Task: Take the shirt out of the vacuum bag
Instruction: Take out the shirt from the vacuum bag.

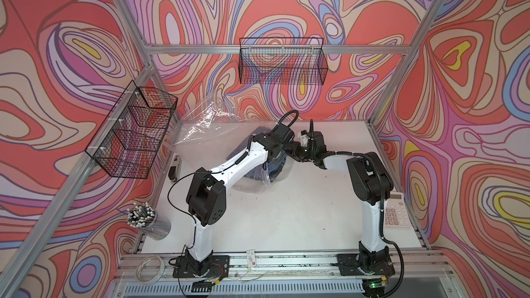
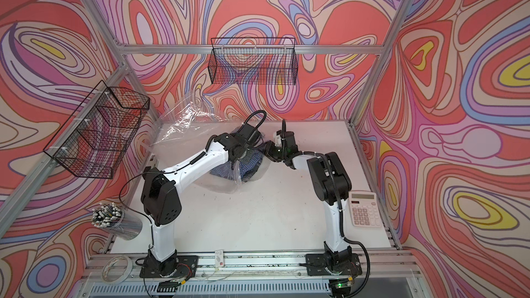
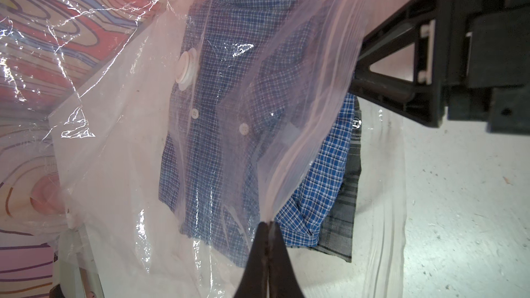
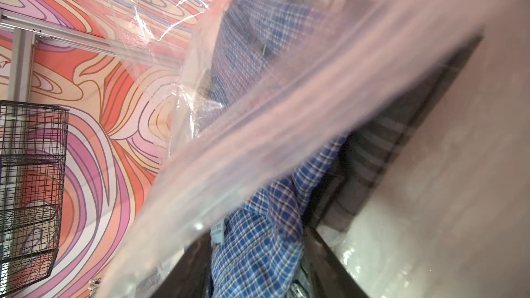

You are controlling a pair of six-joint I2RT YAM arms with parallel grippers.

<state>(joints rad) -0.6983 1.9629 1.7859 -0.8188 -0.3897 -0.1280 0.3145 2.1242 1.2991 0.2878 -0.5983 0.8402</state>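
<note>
A white worktop (image 1: pixel 286 210) is flanked by a wire basket (image 1: pixel 134 130) hung at its left edge and a calculator (image 2: pixel 364 209) at its right, with open surface between. The vacuum bag (image 1: pixel 200 130) is spread over the far left, the shirt (image 3: pixel 315 190) lying in its open mouth. Its upper flap is clamped by the left fingers (image 3: pixel 268 239). The right fingers (image 1: pixel 291 150) are spread astride the shirt; whether it is gripped cannot be told through blurred plastic.
</note>
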